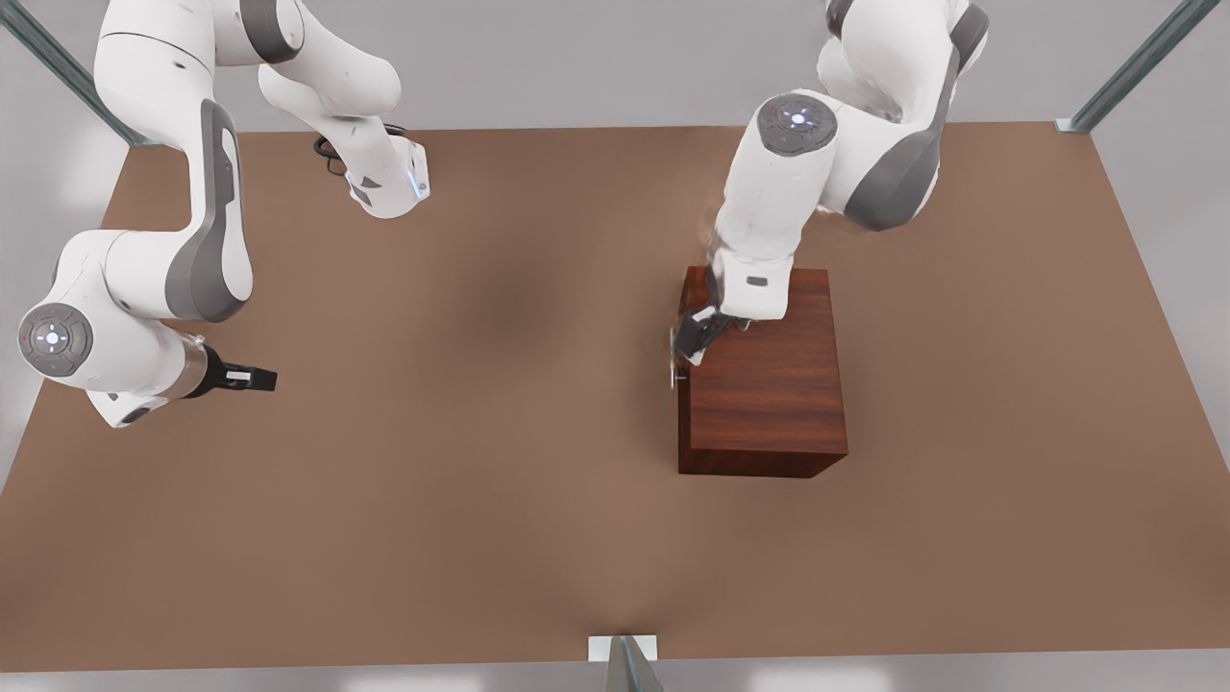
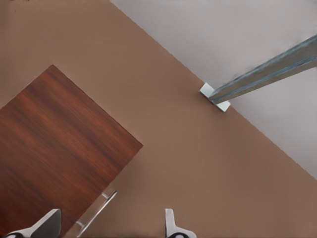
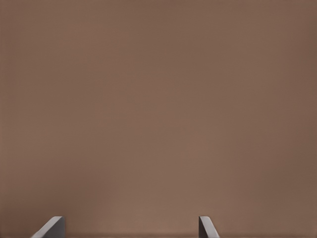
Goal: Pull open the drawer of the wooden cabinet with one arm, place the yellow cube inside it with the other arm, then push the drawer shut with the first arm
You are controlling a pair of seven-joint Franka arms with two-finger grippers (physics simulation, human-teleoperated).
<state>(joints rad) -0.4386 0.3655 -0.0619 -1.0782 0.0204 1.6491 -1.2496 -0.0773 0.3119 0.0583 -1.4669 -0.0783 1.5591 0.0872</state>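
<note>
The wooden cabinet (image 1: 764, 384) (image 2: 54, 148) stands on the table at the front view's right. Its drawer is flush with the cabinet, front panel facing the front view's left. The drawer's thin silver handle (image 1: 673, 370) (image 2: 96, 213) sticks out from that panel. My left gripper (image 1: 694, 341) (image 2: 109, 225) hangs at the cabinet's upper edge, open, its fingertips (image 2: 47, 223) on either side of the handle bar. My right gripper (image 1: 264, 379) (image 3: 130, 230) waits low over bare table at the front view's left, open and holding nothing. The yellow cube is out of view.
The brown table (image 1: 480, 432) spreads wide between the two arms. Metal frame posts rise at the far right corner (image 1: 1134, 67) (image 2: 262, 74), at the far left corner (image 1: 58, 67) and at the middle of the near edge (image 1: 625, 663).
</note>
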